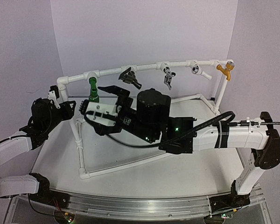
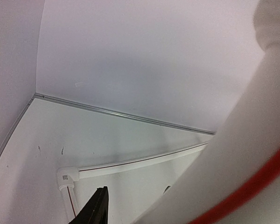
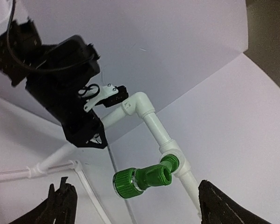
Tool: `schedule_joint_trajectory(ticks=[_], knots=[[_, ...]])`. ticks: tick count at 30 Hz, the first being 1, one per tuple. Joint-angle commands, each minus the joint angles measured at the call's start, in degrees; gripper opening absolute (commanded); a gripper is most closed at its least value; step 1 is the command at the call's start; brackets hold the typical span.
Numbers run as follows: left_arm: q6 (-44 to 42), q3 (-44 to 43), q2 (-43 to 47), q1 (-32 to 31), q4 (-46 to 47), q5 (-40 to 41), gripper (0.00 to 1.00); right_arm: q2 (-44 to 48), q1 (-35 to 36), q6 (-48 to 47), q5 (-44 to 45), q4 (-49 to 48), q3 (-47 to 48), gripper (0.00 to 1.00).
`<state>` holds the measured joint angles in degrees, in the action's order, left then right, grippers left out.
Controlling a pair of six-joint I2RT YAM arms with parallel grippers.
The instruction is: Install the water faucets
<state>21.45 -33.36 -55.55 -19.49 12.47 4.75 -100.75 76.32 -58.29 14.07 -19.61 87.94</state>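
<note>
So, left gripper (image 1: 55,94) tucked against the left corner of the white pipe frame (image 1: 144,67), can't tell if it's clamping, green faucet (image 3: 141,179) seated in its tee fitting (image 3: 181,164), right gripper (image 3: 133,198) spread wide either side of it, holding nothing, dark lever faucet (image 1: 130,77) further right on the top rail.

Glossy green plastic faucet (image 3: 142,179); smooth white pipe (image 3: 156,128), probably plastic.

The first faucet (image 3: 142,178) is showing bright green with a thin silver ring. The second faucet (image 1: 129,77) is looking black, perhaps dark brown. The pipe frame (image 3: 156,130) is appearing white, carrying a thin red line.
</note>
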Motion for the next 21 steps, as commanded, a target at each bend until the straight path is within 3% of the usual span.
schedule_joint_trajectory(ticks=[1,5,9,21], knots=[[11.98,-1.18,-0.66,-1.70,-5.00,-7.64,0.00,-0.62,-0.20,-32.24,6.03,1.43,3.31,0.91],[11.94,-1.29,-0.76,-1.72,-4.97,-7.81,0.00,-3.73,-0.49,-49.09,9.32,2.99,7.24,0.92],[11.86,-1.18,-0.82,-1.70,-5.00,-8.25,0.00,-6.23,-1.38,-58.65,11.44,3.43,10.77,0.91],[11.26,-1.18,-0.41,-1.70,-5.04,-8.03,0.00,-14.66,-5.01,-69.37,11.43,8.15,21.54,0.84]])
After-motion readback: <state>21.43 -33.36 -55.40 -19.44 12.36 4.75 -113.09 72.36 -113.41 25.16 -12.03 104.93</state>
